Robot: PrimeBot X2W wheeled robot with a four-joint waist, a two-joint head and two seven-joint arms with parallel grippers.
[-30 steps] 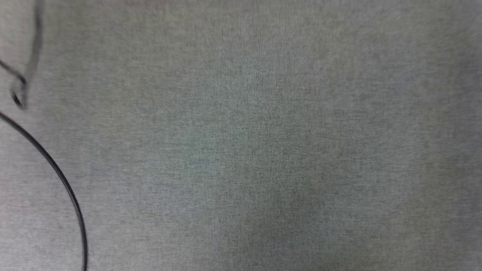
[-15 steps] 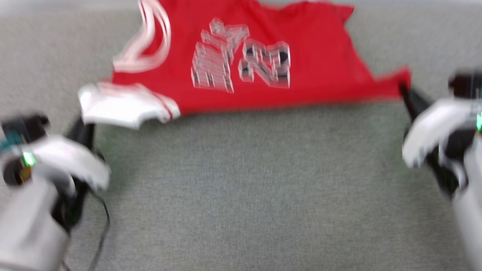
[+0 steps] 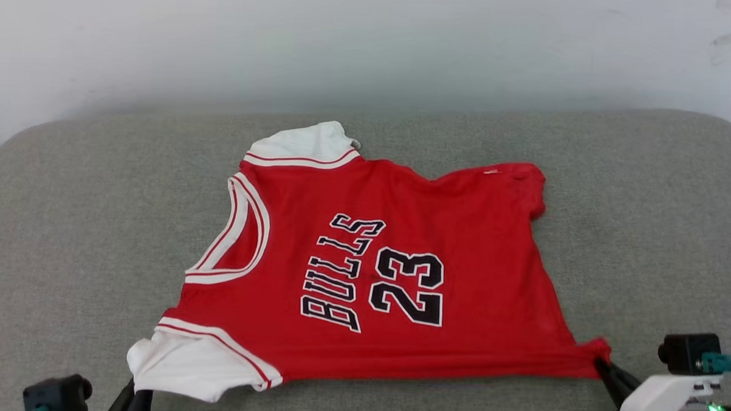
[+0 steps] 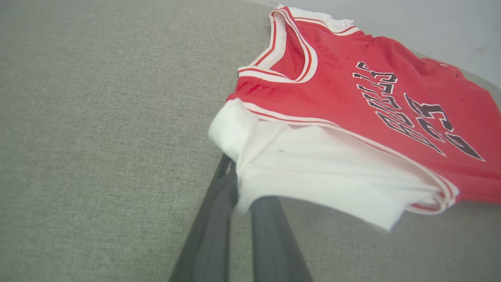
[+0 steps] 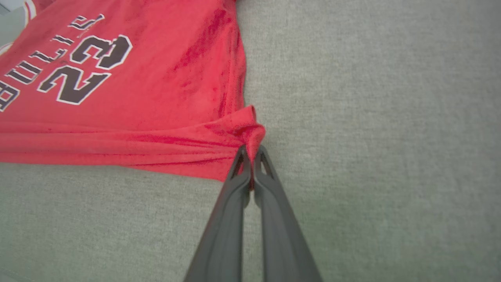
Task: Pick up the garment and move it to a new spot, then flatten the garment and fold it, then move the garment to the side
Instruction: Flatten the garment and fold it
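The garment point(image 3: 388, 261), a red jersey with white sleeves and black "BULLS 23" lettering, lies spread front-up on the grey cushion point(image 3: 67, 219), neck toward the left. My left gripper point(image 4: 238, 196) is shut on the white near sleeve point(image 4: 313, 168), its fingertips hidden under the cloth. At the lower left of the head view the left gripper point(image 3: 132, 398) peeks out beneath that sleeve. My right gripper point(image 5: 250, 156) is shut on the bunched red hem corner point(image 5: 250, 131). It shows as dark fingers at the lower right, right gripper point(image 3: 603, 367). The near edge is stretched between them.
A pale wall point(image 3: 371, 41) rises behind the cushion's far edge. Bare grey fabric point(image 5: 372, 137) stretches right of the hem corner and left of the neck point(image 4: 98, 117). The cushion's rounded corners show at far left and far right.
The head camera has swung up from bare cushion and a black cable to the whole jersey. Both grippers stay shut on the sleeve and hem corner, now low in the view.
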